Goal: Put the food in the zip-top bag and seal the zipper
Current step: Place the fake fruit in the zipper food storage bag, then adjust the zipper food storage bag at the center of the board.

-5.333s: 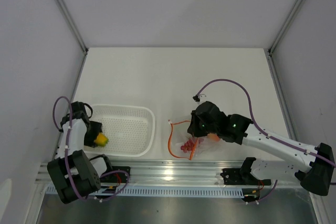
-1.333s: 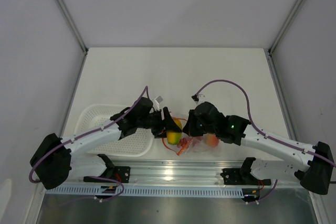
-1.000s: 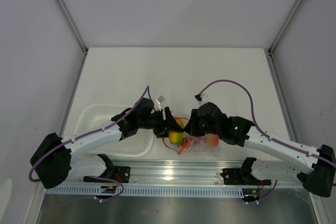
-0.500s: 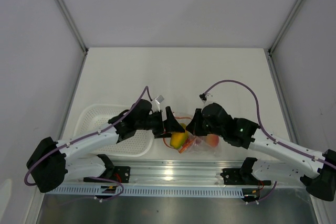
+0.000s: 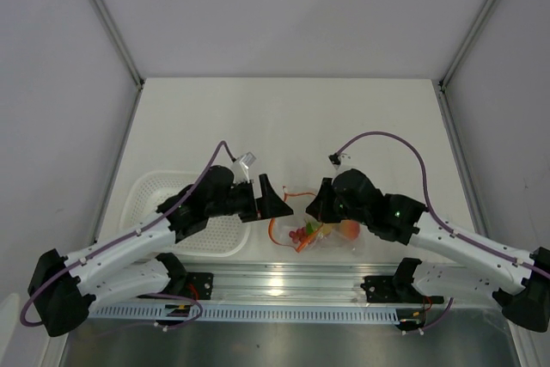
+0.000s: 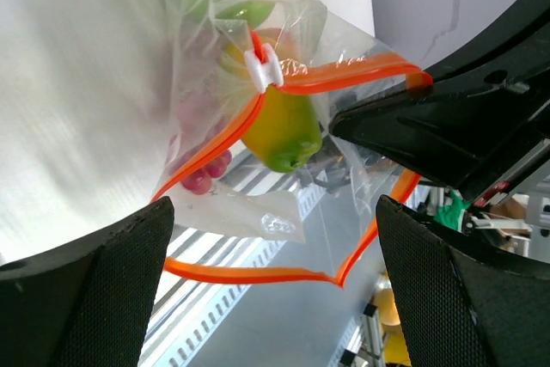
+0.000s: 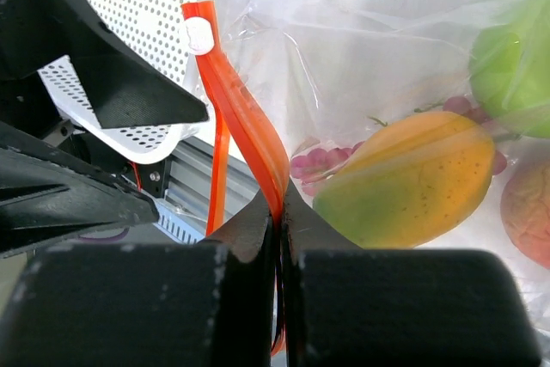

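**A:** What sits on the bench, starting from the left of the overhead view?

**B:** A white basket (image 5: 150, 195). Next is the left claw (image 5: 273, 199), spread wide and holding nothing, facing the zip-top bag (image 5: 344, 242) at lower centre.

**A:** And the food?

**B:** The apple (image 7: 516, 58), mango (image 7: 412, 174), peach (image 7: 526, 212) and grapes (image 7: 305, 163) lie inside the bag. On the right, the right claw (image 7: 279, 202) pinches the zipper (image 7: 234, 105), probably to hold the mouth up. Sealing looks like the next step.

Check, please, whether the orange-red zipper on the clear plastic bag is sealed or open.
Open: in the left wrist view the orange-red zipper gapes in a wide loop, strips apart.
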